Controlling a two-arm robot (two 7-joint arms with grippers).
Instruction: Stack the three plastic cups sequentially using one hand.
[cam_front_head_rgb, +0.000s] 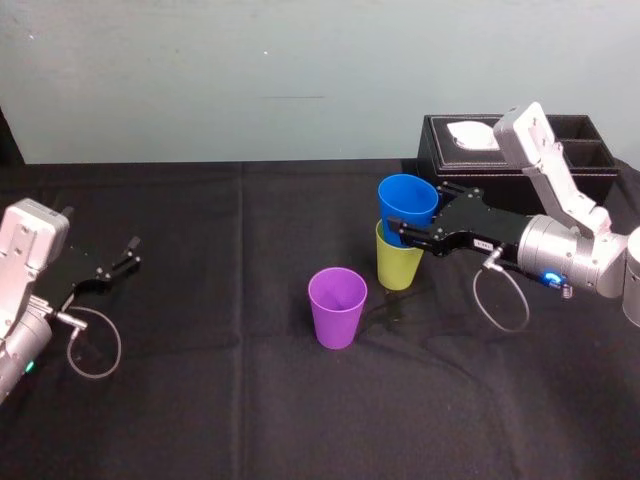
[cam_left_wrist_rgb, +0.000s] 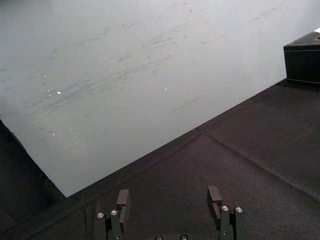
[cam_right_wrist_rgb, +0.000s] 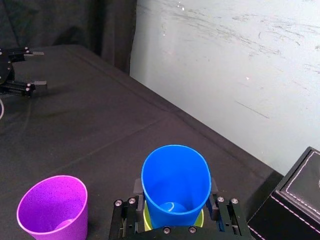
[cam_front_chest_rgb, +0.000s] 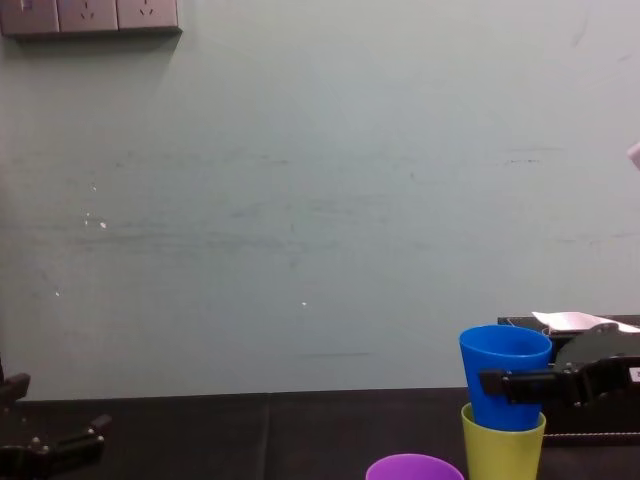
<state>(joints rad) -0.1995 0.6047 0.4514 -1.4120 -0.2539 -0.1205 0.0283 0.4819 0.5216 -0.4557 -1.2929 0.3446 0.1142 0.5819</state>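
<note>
- Your right gripper was closed on the blue cup, one thin finger pressed against each side of its wall just above the yellow-green cup's rim.
- Your right arm reached in from the right side of the table, its forearm running low above the black cloth, with the wrist in front of the black tissue box.
- The blue cup was roughly upright, mouth up. Its lower part sat inside the yellow-green cup, and most of its wall rose above that cup's rim.
- The yellow-green cup appeared to stand on the cloth, just in front of the tissue box's left end.
- The purple cup stood alone, upright and empty, near the nested pair and to their left, closer to the robot.
- Your left gripper rested at the far left of the table, well apart from the cups, its fingers spread with nothing between them.
</note>
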